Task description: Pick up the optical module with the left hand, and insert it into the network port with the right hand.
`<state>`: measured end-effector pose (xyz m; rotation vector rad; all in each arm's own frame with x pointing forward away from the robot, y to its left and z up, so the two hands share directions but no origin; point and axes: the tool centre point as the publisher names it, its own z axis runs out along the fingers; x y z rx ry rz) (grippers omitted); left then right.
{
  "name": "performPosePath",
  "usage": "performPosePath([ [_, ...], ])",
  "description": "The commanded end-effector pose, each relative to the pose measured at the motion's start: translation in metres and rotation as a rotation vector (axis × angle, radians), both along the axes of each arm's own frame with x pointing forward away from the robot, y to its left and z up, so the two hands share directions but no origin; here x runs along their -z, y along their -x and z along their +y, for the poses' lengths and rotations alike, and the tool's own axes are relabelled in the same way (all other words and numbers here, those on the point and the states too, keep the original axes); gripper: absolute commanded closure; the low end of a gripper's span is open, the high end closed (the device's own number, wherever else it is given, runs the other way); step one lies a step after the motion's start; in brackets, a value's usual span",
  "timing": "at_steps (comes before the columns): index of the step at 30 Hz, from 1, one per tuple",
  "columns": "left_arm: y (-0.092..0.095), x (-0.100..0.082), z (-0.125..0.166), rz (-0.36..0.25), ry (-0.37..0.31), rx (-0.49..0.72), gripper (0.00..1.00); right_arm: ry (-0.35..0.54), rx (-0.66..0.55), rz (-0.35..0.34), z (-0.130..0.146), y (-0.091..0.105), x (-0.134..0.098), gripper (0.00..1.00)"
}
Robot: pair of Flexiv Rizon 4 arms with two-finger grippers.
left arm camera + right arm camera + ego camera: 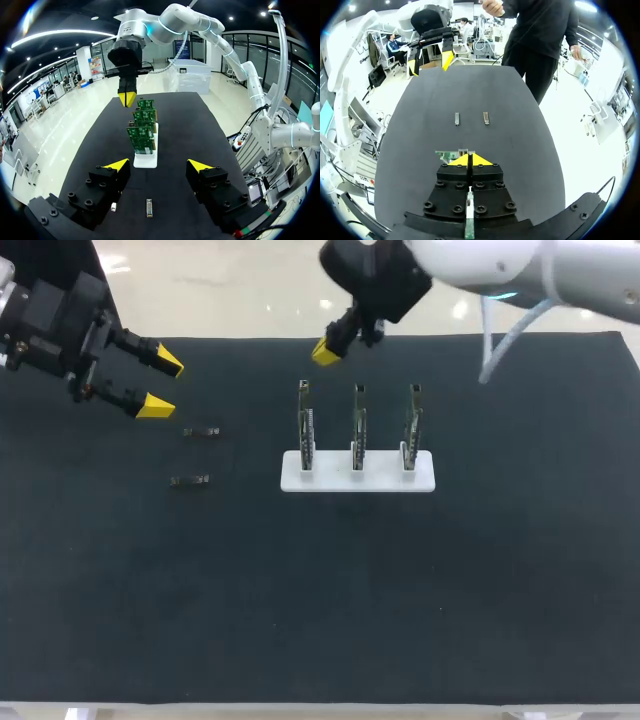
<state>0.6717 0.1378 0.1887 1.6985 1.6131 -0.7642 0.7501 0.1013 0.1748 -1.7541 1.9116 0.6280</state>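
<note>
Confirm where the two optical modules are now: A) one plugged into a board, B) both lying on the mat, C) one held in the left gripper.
B: both optical modules lie on the mat beside the white stand; the open left gripper holds nothing.

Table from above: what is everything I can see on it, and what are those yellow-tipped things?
Table: one, covered in black, fills the view.
Optical modules: two, small and dark, lying flat on the left side, apart from each other.
Stand: one, white, flat, near the middle.
Circuit boards: three, green, upright in a row on the stand.
Left gripper: one, black with yellow tips, open, over the far left, near the optical modules.
Right gripper: one, black with yellow tips, shut, empty, over the far edge behind the leftmost board.
</note>
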Motion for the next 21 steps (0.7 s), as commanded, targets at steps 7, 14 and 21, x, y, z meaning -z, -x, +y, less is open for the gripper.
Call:
performPosePath([
  [7, -0.001, 0.000, 0.000, 0.002, -0.003, 0.000, 0.00, -0.070, 0.008, -0.019, -0.063, 0.015, -0.011, 1.00],
  [14, -0.001, 0.000, 0.000, 0.002, -0.003, 0.000, 0.00, -0.079, 0.013, -0.043, -0.106, 0.018, -0.017, 1.00],
  [21, -0.001, 0.000, 0.000, 0.002, -0.003, 0.000, 0.00, -0.081, -0.007, -0.062, -0.141, 0.014, -0.022, 1.00],
])
